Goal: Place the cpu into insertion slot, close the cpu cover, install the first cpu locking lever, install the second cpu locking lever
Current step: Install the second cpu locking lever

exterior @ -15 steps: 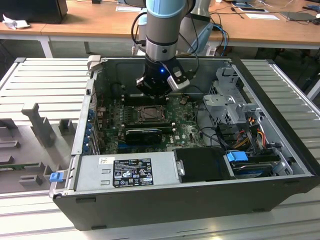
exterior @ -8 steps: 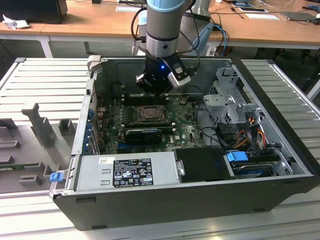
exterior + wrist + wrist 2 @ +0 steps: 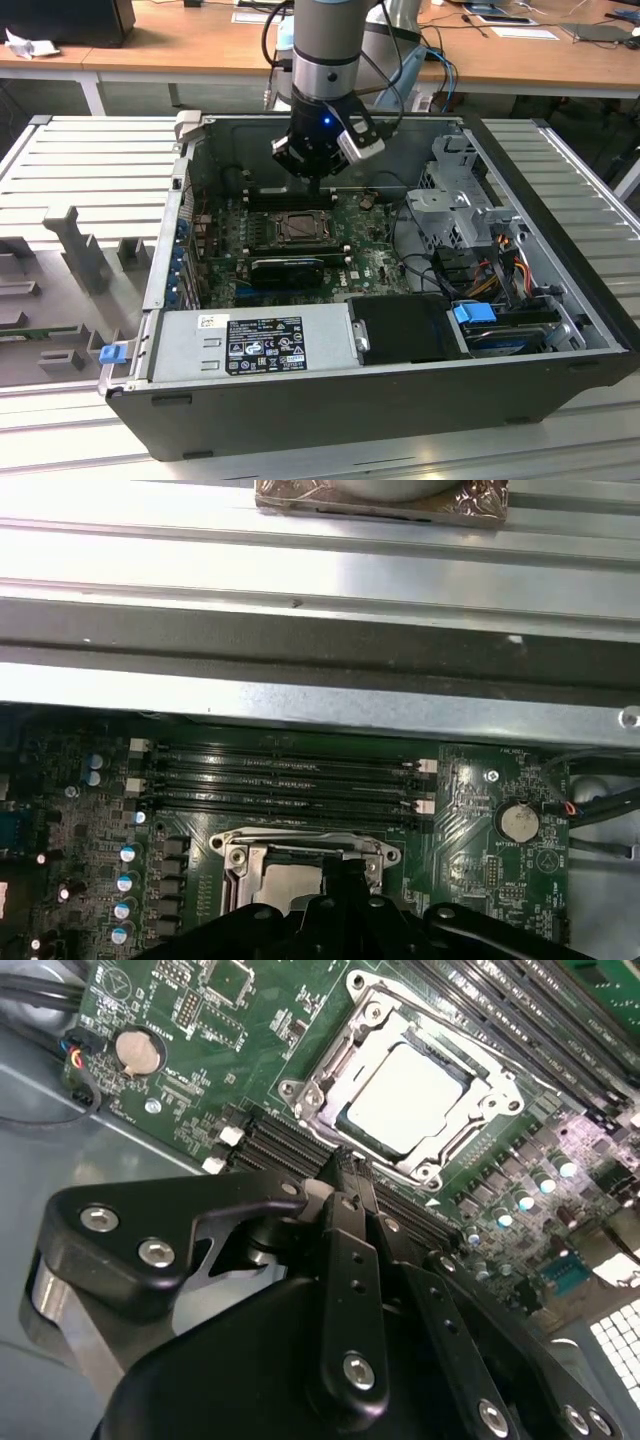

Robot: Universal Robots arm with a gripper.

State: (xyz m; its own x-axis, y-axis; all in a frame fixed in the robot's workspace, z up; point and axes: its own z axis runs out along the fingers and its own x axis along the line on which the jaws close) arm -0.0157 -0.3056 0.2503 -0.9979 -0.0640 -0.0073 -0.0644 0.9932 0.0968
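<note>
In the exterior view the pincer (image 3: 318,180) hangs inside the open computer case (image 3: 400,400), just beyond the insertion slot (image 3: 301,228) mid-motherboard; its fingers are shut. In the second wrist view the cpu (image 3: 408,1097), pale silver, lies in the slot, the cpu cover (image 3: 398,1165) framing it. In the first wrist view 4 memory slots (image 3: 280,780) separate the socket from the case wall (image 3: 300,670).

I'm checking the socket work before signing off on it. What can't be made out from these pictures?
- Locking levers: not told apart around the insertion slot in any view.
- Near part of the cpu in the first wrist view: hidden by the gripper.
- Socket detail in the exterior view: too small under the arm.
</note>
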